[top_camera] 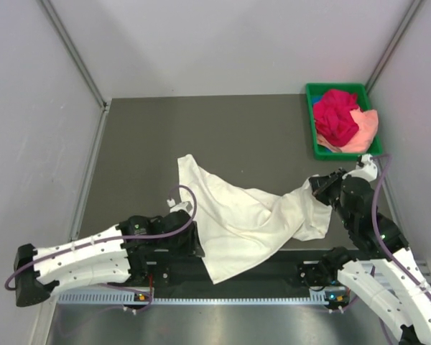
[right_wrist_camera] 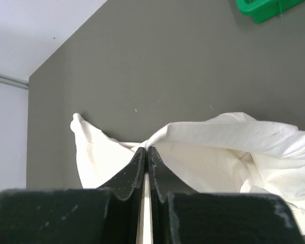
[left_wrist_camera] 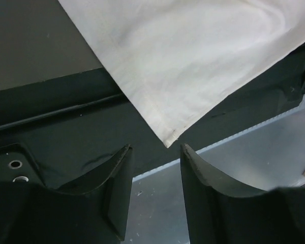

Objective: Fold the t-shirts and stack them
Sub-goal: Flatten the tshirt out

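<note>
The cream-white t-shirt (top_camera: pixel 237 212) lies crumpled and partly spread across the dark table. My right gripper (top_camera: pixel 318 188) is shut on its right end, and a strip of cream cloth (right_wrist_camera: pixel 244 152) shows between the closed fingers (right_wrist_camera: pixel 147 150). My left gripper (top_camera: pixel 192 243) sits at the shirt's near left edge. It is open (left_wrist_camera: pixel 155 150) with nothing between its fingers, and a corner of the shirt (left_wrist_camera: pixel 169 142) lies just beyond its fingertips. The magenta-red t-shirt (top_camera: pixel 336 115) and the peach-pink t-shirt (top_camera: pixel 365 129) are bunched in the green tray (top_camera: pixel 312 136).
The green tray (right_wrist_camera: pixel 264 7) stands at the back right near the wall. Grey walls close in the table on the left, back and right. A metal rail (top_camera: pixel 201 296) runs along the near edge between the arm bases.
</note>
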`<state>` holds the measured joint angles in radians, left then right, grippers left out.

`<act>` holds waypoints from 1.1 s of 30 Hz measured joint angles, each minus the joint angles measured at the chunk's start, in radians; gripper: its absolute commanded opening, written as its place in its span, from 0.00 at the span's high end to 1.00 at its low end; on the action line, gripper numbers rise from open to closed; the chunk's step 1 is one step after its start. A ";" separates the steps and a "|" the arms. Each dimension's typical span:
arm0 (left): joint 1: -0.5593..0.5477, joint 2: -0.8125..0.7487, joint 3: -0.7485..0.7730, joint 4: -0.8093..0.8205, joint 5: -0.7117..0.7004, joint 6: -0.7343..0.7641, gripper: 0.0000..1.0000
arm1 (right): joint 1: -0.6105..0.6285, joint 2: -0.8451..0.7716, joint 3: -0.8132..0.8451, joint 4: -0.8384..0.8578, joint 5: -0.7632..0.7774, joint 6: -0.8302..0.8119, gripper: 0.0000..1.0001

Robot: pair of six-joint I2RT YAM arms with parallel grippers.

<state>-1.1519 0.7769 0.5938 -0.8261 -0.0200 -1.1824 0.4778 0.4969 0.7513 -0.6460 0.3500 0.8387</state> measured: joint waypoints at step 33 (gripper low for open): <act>0.420 0.886 0.467 0.155 -0.172 0.327 0.51 | 0.000 0.055 -0.132 0.179 0.014 -0.073 1.00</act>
<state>-0.7315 1.6630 1.0611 -0.6708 -0.1921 -0.8551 0.4778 0.5514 0.6193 -0.4671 0.3645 0.7658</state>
